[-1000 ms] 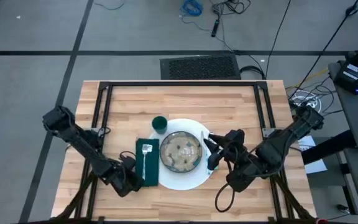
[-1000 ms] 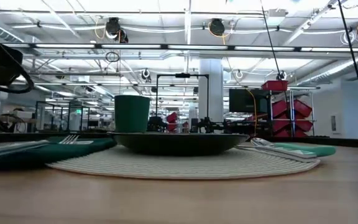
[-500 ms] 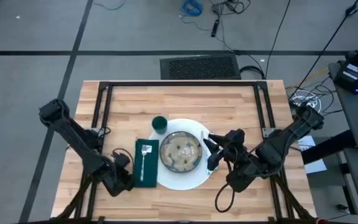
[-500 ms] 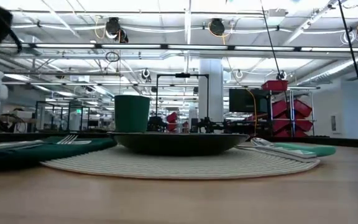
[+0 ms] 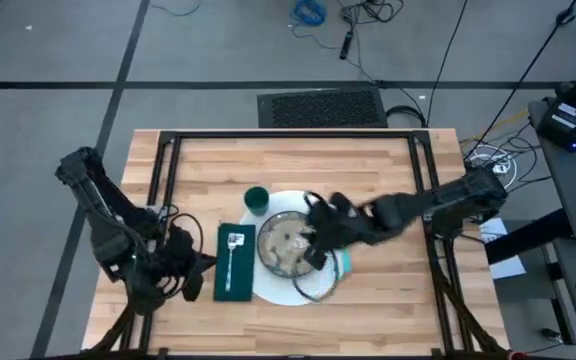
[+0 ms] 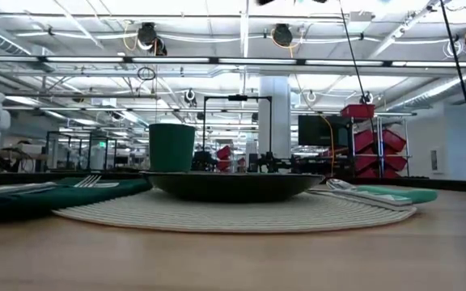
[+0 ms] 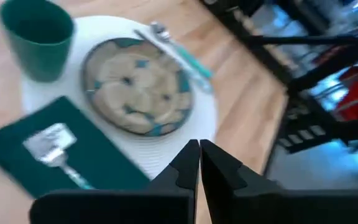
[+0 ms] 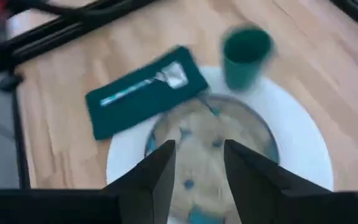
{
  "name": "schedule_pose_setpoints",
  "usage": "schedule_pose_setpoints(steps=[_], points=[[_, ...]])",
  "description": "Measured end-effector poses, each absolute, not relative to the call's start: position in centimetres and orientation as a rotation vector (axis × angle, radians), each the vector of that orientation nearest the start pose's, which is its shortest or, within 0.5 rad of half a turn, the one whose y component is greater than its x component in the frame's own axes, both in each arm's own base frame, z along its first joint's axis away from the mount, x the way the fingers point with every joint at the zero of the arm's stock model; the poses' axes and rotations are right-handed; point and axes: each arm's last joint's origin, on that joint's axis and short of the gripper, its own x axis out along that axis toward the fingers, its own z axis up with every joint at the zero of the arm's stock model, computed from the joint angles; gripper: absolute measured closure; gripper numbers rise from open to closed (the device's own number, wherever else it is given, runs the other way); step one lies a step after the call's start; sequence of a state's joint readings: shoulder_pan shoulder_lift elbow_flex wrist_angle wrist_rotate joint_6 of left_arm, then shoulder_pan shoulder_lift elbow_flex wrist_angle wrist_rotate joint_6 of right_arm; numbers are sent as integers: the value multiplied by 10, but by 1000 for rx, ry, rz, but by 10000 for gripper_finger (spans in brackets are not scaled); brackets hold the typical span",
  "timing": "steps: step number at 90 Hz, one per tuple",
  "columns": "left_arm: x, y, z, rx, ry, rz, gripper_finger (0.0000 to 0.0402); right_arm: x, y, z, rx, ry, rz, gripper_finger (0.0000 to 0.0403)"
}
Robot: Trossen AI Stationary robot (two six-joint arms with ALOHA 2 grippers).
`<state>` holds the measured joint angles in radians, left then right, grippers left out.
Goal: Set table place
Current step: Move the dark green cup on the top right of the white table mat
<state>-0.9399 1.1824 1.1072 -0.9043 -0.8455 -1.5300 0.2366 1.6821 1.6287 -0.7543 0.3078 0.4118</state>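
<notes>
A patterned round plate (image 5: 286, 247) sits on a white round mat (image 5: 278, 290) on the table (image 5: 388, 170). A green cup (image 5: 256, 200) stands at the mat's far left. A green napkin (image 5: 234, 262) with a fork (image 5: 233, 252) on it lies left of the plate. Teal-handled cutlery (image 6: 379, 194) lies on the mat right of the plate. My right gripper (image 8: 197, 165) hovers open above the plate. My left gripper (image 7: 199, 163) is shut and raised, left of the napkin.
A black tube frame (image 5: 168, 160) runs along the table's far, left and right sides. Bare wood lies far of the cup and along the near edge (image 5: 388, 320). Cables and a floor mat (image 5: 323, 105) lie beyond the far edge.
My right gripper has swung from beside the plate's right rim toward the table's left and now hangs over the plate. My left gripper has risen and drawn back from the napkin's near left corner toward the table's left edge. The dishes have not moved.
</notes>
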Motion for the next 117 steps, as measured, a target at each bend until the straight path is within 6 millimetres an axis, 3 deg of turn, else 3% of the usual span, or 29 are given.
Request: schedule_pose_setpoints(steps=[11,19,33,44,66,96,104,112,117], points=[[146,-170,319,-767,493,322,402,387,45,326,-109,734,-98,277],[147,-176,321,-817,475,288,402,404,21,312,-221,737,-66,277],[155,-187,322,-888,424,261,402,424,-14,281,-211,798,9,277],[159,-193,320,-904,415,254,402,438,-29,263,-223,839,23,277],[161,-197,317,-943,441,244,402,463,-30,233,-329,894,94,277],[161,-196,317,-954,445,251,402,477,-32,205,-344,949,73,279],[160,-196,317,-949,446,251,402,478,-32,197,-328,967,74,307],[160,-196,316,-945,448,253,402,479,-31,192,-294,980,53,371],[160,-196,316,-938,451,256,402,478,-29,191,-280,992,48,391]])
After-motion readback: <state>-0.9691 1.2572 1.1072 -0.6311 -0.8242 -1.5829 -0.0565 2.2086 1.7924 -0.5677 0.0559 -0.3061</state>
